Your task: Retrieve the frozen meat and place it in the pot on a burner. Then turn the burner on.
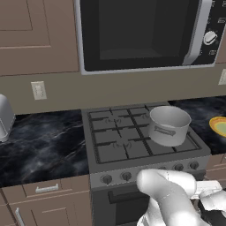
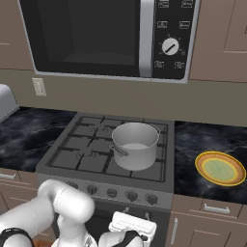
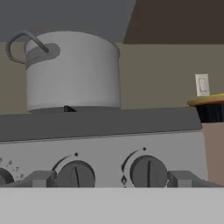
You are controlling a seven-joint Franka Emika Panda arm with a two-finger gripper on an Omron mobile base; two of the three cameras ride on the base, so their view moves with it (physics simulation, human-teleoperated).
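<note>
Hand view, brushed-metal cylindrical pot (image 3: pixel 72 72) on black grate, round stove knobs (image 3: pixel 148 172) below, gripper (image 3: pixel 111 179) spread open.

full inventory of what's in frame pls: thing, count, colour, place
pot: 1, grey metal, front right burner of the stove
stove: 1, grey steel with black grates, between the counters
knobs: a row, dark grey, stove front panel
microwave: 1, black and silver, above the stove
dish: 1, yellow, counter right of the stove
toaster: 1, silver, left counter
wall outlets: 2, white, backsplash left and right of the stove
gripper: 1, dark tips, open, level with the knobs
</note>
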